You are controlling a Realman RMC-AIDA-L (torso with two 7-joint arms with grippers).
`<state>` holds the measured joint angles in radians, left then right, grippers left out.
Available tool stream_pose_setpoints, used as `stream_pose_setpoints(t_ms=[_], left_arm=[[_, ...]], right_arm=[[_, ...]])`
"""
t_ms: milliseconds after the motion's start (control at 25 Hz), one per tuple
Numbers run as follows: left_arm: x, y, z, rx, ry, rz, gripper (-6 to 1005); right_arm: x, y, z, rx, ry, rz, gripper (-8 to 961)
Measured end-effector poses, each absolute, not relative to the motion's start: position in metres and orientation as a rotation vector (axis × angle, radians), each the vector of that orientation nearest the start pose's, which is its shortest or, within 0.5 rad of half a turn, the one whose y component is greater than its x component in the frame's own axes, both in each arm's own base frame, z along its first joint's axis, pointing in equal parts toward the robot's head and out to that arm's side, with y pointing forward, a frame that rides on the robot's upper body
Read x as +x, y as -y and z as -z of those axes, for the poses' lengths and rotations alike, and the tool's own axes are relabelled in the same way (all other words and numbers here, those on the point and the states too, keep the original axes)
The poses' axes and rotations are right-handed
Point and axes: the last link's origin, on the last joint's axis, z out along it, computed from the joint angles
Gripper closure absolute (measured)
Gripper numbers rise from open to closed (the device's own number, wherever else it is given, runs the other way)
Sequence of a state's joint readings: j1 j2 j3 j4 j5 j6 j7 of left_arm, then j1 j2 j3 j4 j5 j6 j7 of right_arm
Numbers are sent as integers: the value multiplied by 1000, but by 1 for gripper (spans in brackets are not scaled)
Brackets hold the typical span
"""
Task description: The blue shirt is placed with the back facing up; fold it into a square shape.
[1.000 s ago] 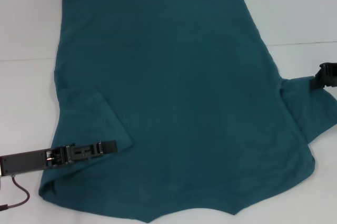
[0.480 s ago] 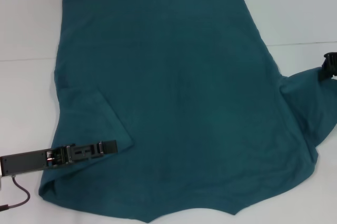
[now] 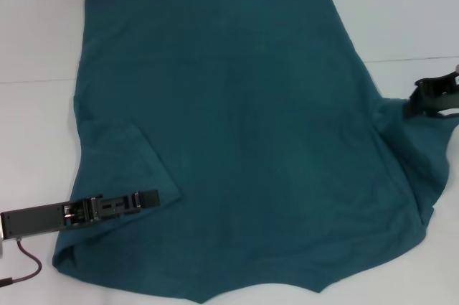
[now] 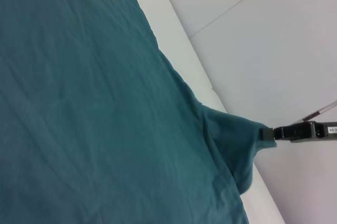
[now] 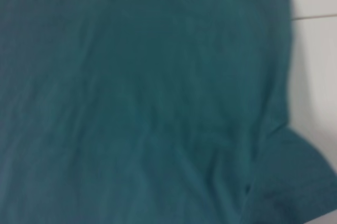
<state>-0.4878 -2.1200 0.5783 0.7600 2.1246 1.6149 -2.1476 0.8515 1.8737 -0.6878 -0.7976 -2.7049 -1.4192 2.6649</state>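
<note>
Two grippers are at the blue shirt, which lies back-up and spread over most of the white table, its hem toward the far edge and its collar end at the near edge. Nearest, by the near left corner, the left gripper is at the left sleeve, already folded inward over the body; whether its fingers pinch the cloth or not I cannot tell. Farther off, at the right edge, the right gripper has its fingers closed on the tip of the right sleeve, lifting it into a peak off the table, as the left wrist view shows.

Risk, as I judge it: the hold is only on the sleeve's tip, so carrying it inward could let it slip free, or drag the whole body sideways and undo the left fold.
</note>
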Motion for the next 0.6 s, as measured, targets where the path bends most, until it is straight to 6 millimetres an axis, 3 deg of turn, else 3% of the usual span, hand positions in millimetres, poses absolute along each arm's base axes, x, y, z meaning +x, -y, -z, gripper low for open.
stream_pose_setpoints(t_ms=[360, 600], left_arm=[[-275, -317, -7, -2396, 1696, 785, 228], [-276, -318, -7, -2388, 1697, 782, 228]], right_arm=[[237, -434, -78, -2141, -1618, 58, 871], [232, -444, -68, -2103, -1600, 18, 862]])
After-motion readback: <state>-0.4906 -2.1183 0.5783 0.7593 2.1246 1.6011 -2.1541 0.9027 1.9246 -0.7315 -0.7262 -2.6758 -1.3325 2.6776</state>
